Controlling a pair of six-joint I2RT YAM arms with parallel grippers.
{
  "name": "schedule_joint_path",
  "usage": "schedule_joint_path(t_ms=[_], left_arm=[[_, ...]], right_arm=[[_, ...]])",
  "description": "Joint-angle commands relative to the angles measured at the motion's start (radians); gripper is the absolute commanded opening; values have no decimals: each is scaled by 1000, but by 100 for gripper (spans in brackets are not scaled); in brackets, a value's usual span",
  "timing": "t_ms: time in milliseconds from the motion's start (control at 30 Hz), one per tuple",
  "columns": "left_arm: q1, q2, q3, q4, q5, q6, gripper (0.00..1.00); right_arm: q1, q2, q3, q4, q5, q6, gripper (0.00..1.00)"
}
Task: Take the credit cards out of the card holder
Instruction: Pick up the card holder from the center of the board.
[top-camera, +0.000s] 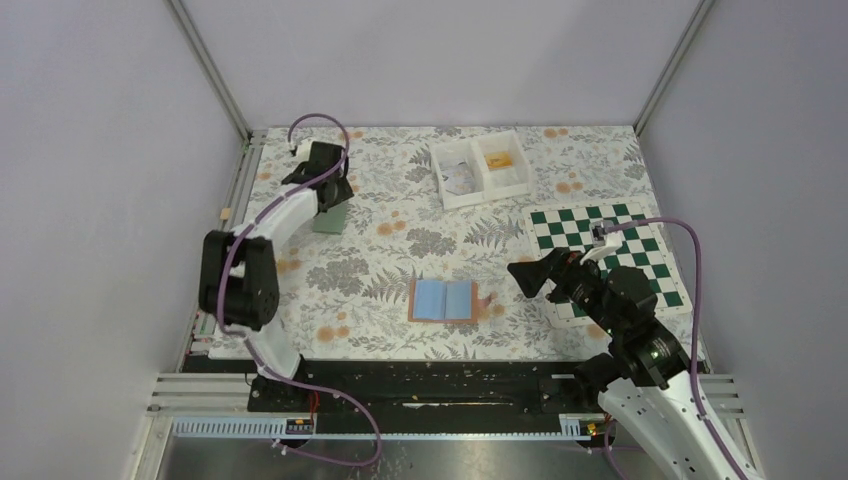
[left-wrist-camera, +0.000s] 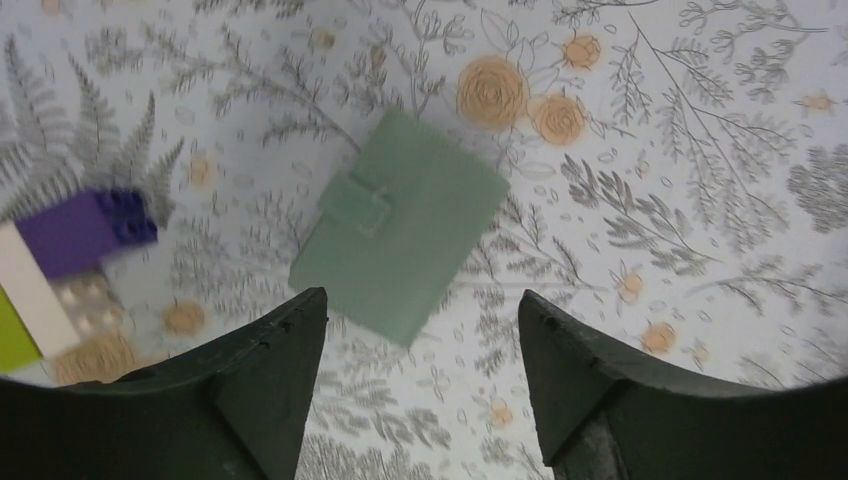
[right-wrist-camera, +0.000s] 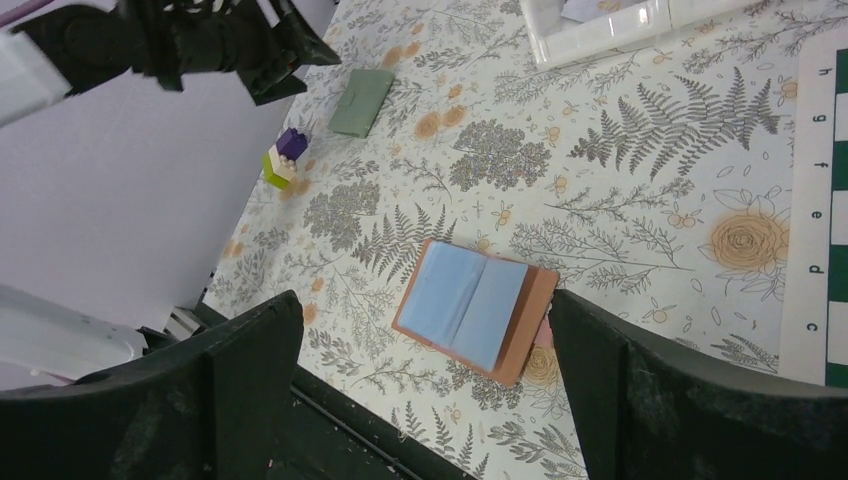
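The card holder (top-camera: 441, 299) lies open on the floral cloth, tan cover down and light-blue panels up; it also shows in the right wrist view (right-wrist-camera: 470, 305). A small pinkish tab (right-wrist-camera: 543, 330) sticks out at its right edge. I cannot make out any credit cards in its pockets. My right gripper (top-camera: 525, 275) is open and empty, hovering just right of the holder (right-wrist-camera: 425, 300). My left gripper (top-camera: 325, 190) is open and empty at the back left (left-wrist-camera: 420, 295), just above a grey-green flat rectangle with a small strap (left-wrist-camera: 400, 225).
A white two-compartment tray (top-camera: 478, 195) with small items stands at the back. A green-and-white chessboard mat (top-camera: 640, 250) lies on the right, under my right arm. Purple, white and lime blocks (right-wrist-camera: 283, 158) sit near the left wall, beside the grey-green rectangle (right-wrist-camera: 362, 100).
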Motion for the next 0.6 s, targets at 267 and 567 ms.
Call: schedule_joint_path(t_ms=[267,567], left_arm=[[130,376,410,-237,155,204,69],[45,369,412,-295,60,302,84]], right_arm=[[0,53,73,35,-8,-64,99],[0,102,61,101,-42,-26,99]])
